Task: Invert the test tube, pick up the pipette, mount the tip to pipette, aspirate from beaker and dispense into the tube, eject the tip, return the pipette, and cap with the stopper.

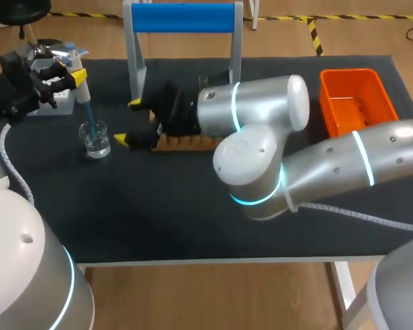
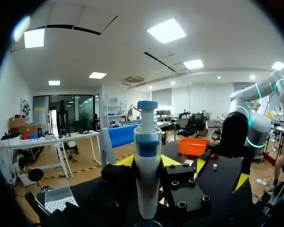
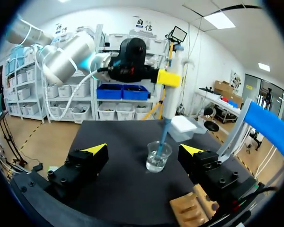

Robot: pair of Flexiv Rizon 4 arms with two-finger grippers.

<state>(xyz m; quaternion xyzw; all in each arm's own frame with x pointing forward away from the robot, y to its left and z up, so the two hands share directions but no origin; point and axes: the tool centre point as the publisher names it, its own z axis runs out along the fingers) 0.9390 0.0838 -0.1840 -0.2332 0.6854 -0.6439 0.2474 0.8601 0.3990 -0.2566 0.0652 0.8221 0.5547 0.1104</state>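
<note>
The left gripper point(image 1: 70, 74) hangs over the desk's point(image 1: 193, 206) far left part, its jaws closed narrowly on the pipette point(image 1: 81, 86), which stands upright between the yellow tips; in the left wrist view the pipette point(image 2: 147, 142) fills the gap of the left gripper point(image 2: 147, 163), both fingers point(image 2: 124, 161) pressed to its white body from two sides. The blue tip point(image 1: 89, 117) is mounted on the pipette's lower end and reaches down inside the beaker point(image 1: 96, 139), which stands upright on the desk near the left edge with clear liquid in its bottom. Whether the tip's end is in the liquid I cannot tell. The right gripper point(image 1: 127, 122) lies just beside the beaker toward the desk's middle, jaws wide and holding nothing; in the right wrist view the beaker point(image 3: 158, 158) stands ahead of the right gripper point(image 3: 144, 150), apart from both fingers point(image 3: 97, 149), with the pipette point(image 3: 171, 97) and tip point(image 3: 163, 137) above it in the left gripper point(image 3: 168, 77). A wooden rack point(image 1: 186, 142) sits behind the right gripper near the desk's middle, partly hidden by the arm. A blue-topped frame point(image 1: 182, 17) stands at the far edge. A white box point(image 1: 53, 104) sits at the far left corner, under the left gripper, and an orange bin point(image 1: 354, 100) at the far right corner.
</note>
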